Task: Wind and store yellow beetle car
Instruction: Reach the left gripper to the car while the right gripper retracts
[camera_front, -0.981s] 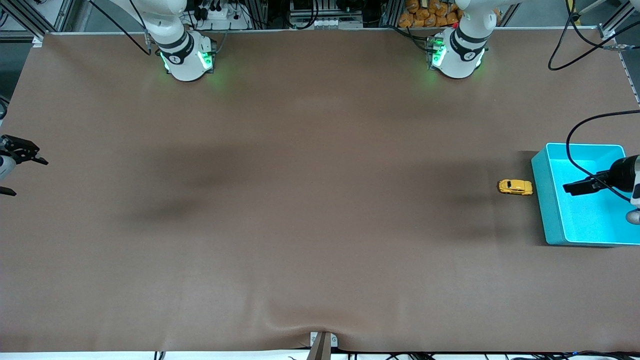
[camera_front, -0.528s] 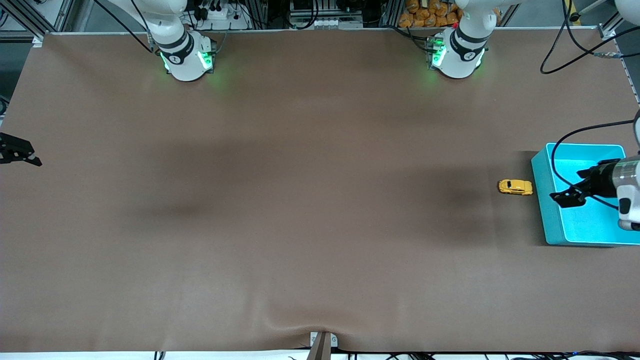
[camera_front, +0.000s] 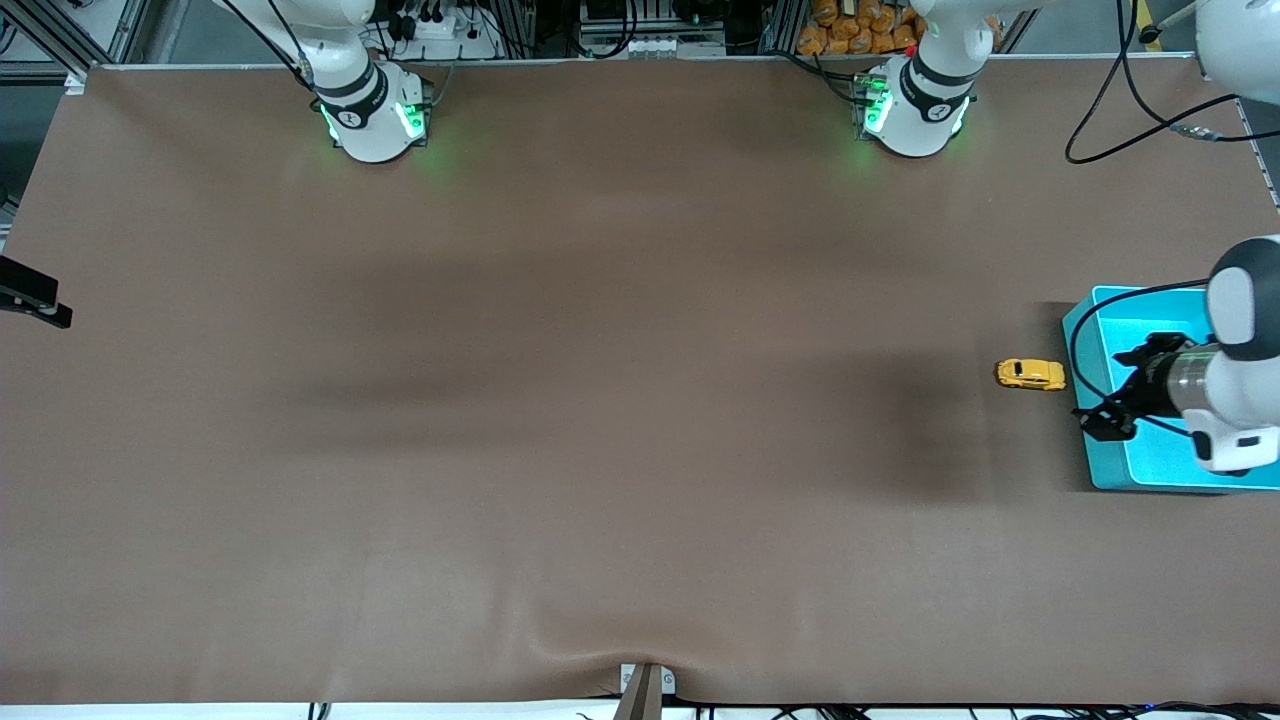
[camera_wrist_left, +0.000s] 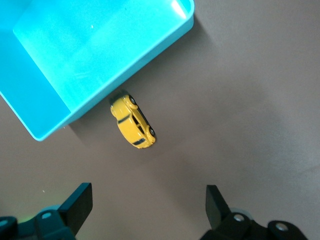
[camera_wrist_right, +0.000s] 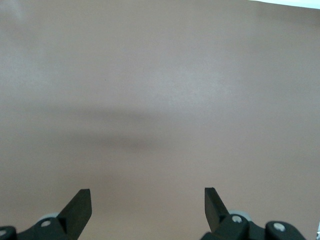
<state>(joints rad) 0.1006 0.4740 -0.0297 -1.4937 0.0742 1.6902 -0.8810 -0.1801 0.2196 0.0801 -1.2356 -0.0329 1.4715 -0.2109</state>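
Observation:
The yellow beetle car (camera_front: 1030, 374) stands on the brown table right beside the teal bin (camera_front: 1085, 350), at the left arm's end. It also shows in the left wrist view (camera_wrist_left: 133, 123) next to the bin (camera_wrist_left: 55, 117). My left gripper (camera_front: 1108, 420) is open and empty, up in the air over the bin's edge, close to the car; its fingertips (camera_wrist_left: 77, 202) frame bare table. My right gripper (camera_front: 35, 300) is open and empty at the right arm's end of the table, over bare table in its wrist view (camera_wrist_right: 147, 202).
The teal bin holds nothing that I can see. A black cable (camera_front: 1085, 330) loops from the left arm over the bin. Both arm bases (camera_front: 375, 110) stand at the table's back edge. A small bracket (camera_front: 645, 685) sits at the front edge.
My left gripper has moved from over the bin's inside toward its edge beside the car, and lower down. My right gripper has drifted further toward the table's end. The car has not moved.

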